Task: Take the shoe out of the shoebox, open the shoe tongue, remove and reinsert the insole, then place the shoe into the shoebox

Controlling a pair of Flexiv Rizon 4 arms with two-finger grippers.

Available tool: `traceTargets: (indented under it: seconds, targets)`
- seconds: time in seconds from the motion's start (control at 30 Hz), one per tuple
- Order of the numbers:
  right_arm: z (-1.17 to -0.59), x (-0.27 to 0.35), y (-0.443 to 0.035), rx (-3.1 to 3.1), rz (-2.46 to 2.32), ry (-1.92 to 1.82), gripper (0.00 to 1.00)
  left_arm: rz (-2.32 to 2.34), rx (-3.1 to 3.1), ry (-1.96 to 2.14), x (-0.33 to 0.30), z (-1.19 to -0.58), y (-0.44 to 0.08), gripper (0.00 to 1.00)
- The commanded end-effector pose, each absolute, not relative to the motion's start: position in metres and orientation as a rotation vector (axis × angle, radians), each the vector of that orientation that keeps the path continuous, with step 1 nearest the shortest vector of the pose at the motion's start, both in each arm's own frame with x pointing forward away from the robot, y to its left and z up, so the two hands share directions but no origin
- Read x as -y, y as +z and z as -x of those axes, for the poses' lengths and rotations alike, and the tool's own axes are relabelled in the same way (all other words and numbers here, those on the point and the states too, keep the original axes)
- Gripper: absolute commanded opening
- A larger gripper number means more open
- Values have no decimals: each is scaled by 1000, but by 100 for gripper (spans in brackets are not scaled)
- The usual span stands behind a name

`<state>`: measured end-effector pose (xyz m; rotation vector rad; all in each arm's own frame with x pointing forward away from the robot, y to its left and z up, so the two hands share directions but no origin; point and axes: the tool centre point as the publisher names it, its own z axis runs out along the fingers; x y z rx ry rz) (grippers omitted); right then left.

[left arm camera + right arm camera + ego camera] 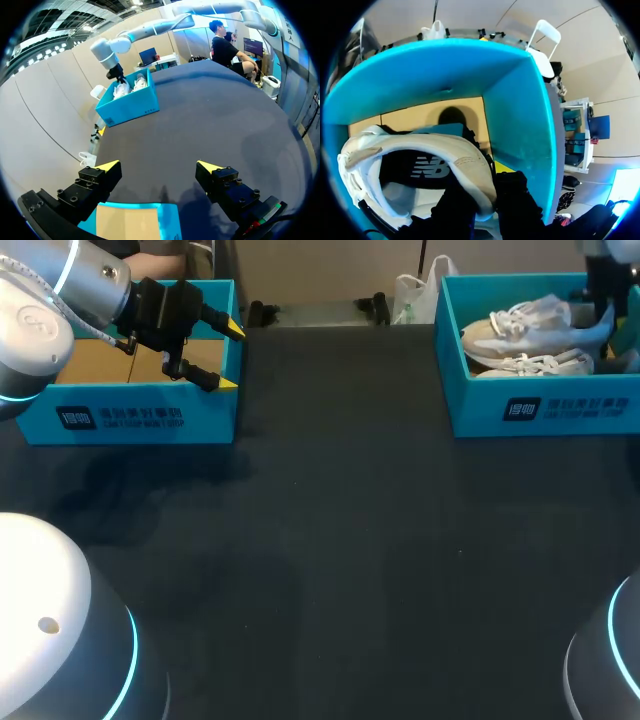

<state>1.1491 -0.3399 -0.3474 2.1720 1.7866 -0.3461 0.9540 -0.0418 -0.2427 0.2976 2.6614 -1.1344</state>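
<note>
A white shoe lies in the blue shoebox at the far right, with a second white shoe beside it. My right gripper reaches down into that box. In the right wrist view the right gripper is shut on the padded collar of the shoe, with the blue box wall ahead. My left gripper hangs open over the right end of the left shoebox. In the left wrist view the left gripper holds nothing.
The left shoebox shows only its brown cardboard floor. A wide stretch of dark tabletop lies between the two boxes. The right shoebox stands far to the right of the left gripper. A white plastic bag sits behind the table's far edge.
</note>
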Motion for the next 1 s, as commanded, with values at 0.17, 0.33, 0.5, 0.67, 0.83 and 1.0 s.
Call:
traceTargets:
  seconds: [0.17, 0.33, 0.5, 0.67, 0.83, 1.0]
  targets:
    - [-1152, 342, -364, -1786, -2177, -376, 0, -299, -2664, -1132, 42, -955, -243, 100]
    - [-1154, 342, -371, -1780, -2172, -377, 0, -299, -2664, -1132, 42, -955, -243, 100]
    - [-1156, 346, -373, -1760, -2179, -381, 3, -299, -2664, -1132, 42, -955, -243, 100]
    - [-1157, 348, -372, -1755, -2183, -384, 35, -299, -2664, -1132, 42, -955, -243, 100]
    - [-1157, 348, -366, -1753, -2192, -374, 33, -299, -2664, -1132, 42, -955, -243, 100]
    - [-1154, 344, -355, -1756, -2215, -352, 37, -299, -2664, -1132, 42, -955, -243, 100]
